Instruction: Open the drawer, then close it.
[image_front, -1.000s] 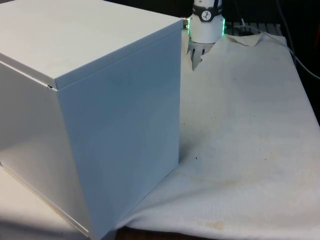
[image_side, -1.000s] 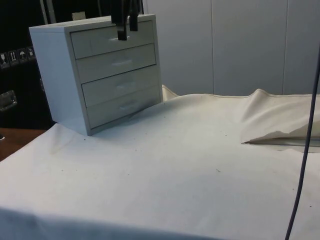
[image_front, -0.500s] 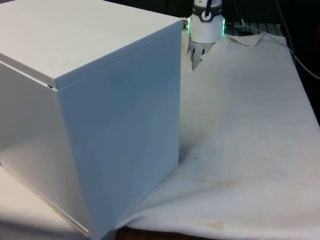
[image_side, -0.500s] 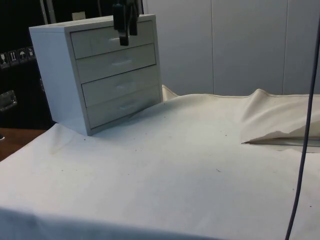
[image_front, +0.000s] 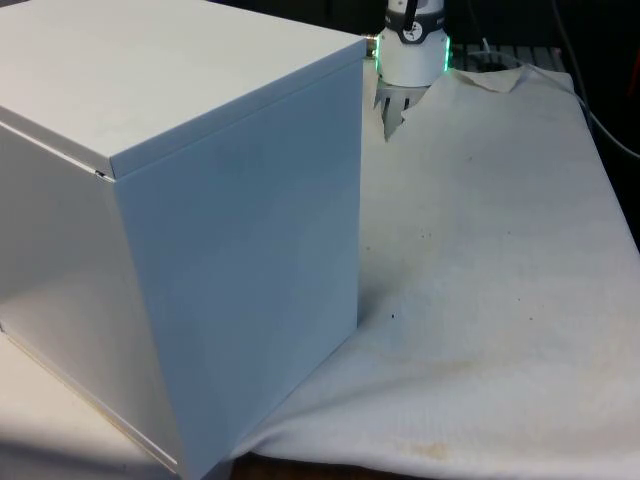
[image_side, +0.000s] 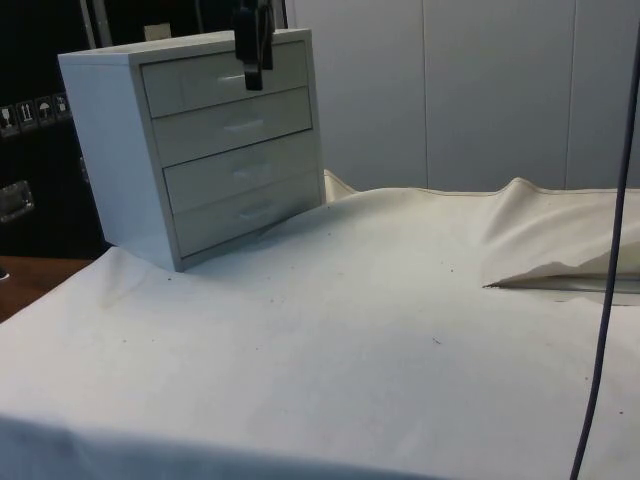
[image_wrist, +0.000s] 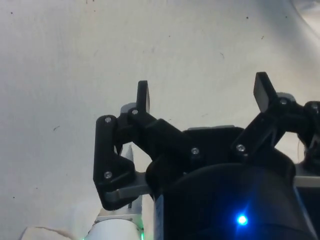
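Four drawers show on the chest (image_side: 190, 140) in the side view, stacked one above another, all pushed in flush, each with a small pale handle. From the front the same chest (image_front: 180, 230) turns only its plain back and side, taking up the left and centre of the frame, so no drawer can be seen there. The white cloth (image_front: 500, 300) covers the table to the right of it, with a few small specks and faint stains.

In the side view the black gripper (image_side: 252, 55) hangs at the upper left of the frame, in front of the top drawer (image_side: 225, 75) near its handle; whether it touches the handle I cannot tell. The wrist view has the gripper (image_wrist: 202, 97) with its two fingers spread well apart, nothing between them, and bare cloth (image_wrist: 75, 75) beyond.
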